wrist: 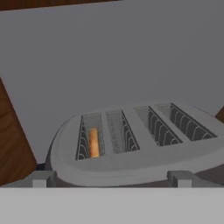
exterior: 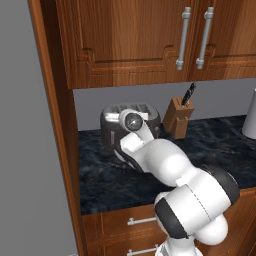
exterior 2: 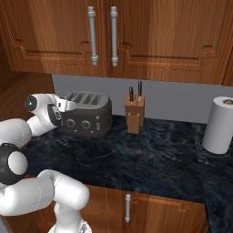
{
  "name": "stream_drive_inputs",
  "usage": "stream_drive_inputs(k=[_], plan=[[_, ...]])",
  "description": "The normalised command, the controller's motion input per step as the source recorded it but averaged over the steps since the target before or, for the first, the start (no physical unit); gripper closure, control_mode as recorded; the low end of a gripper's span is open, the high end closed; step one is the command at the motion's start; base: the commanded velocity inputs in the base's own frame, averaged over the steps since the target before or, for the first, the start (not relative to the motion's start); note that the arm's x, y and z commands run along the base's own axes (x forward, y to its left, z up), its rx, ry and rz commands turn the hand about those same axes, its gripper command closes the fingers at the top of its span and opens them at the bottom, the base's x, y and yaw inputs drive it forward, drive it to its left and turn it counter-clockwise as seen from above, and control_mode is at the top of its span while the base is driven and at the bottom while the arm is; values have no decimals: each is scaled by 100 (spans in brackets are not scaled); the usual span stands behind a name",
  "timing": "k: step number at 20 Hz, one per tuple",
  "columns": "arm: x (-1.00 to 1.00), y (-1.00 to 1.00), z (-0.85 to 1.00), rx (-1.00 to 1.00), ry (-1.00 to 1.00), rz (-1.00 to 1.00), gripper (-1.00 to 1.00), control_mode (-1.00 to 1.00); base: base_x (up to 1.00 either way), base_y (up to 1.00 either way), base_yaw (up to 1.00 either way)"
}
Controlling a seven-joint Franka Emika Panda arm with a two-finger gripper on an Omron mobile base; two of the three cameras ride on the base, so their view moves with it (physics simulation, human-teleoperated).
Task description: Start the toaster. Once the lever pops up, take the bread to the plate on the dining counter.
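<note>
The dark grey toaster (exterior: pixel 150 116) (exterior 2: pixel 88 116) stands at the back left of a black marbled counter (exterior 2: pixel 136 157), its two knobs facing forward. In the hand view its silvery top (wrist: pixel 131 153) shows several slots, and the tan bread (wrist: pixel 93 142) sits low in the leftmost one. My gripper (wrist: pixel 111 179) (exterior 2: pixel 68 106) hovers at the toaster's left end, just above and in front of its top. It is open wide with nothing between the fingertips (wrist: pixel 41 179). The plate and the dining counter are out of view.
A wooden knife block (exterior: pixel 178 117) (exterior 2: pixel 135 113) stands right of the toaster. A paper towel roll (exterior 2: pixel 220 125) is at the far right. Wall cabinets (exterior 2: pixel 113 32) hang overhead and a tall wooden side panel (exterior: pixel 55 125) closes the left.
</note>
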Motion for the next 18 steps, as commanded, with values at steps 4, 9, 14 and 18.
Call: stream_drive_inputs(k=[4,9,14,18], plan=[[9,-3,1,0,0,0,-100,-100,0,0,0],[16,0,4,0,0,1,-100,-100,0,0,0],[8,-3,1,0,0,2,-100,-100,0,0,0],[16,-5,0,0,0,1,-100,-100,0,0,0]])
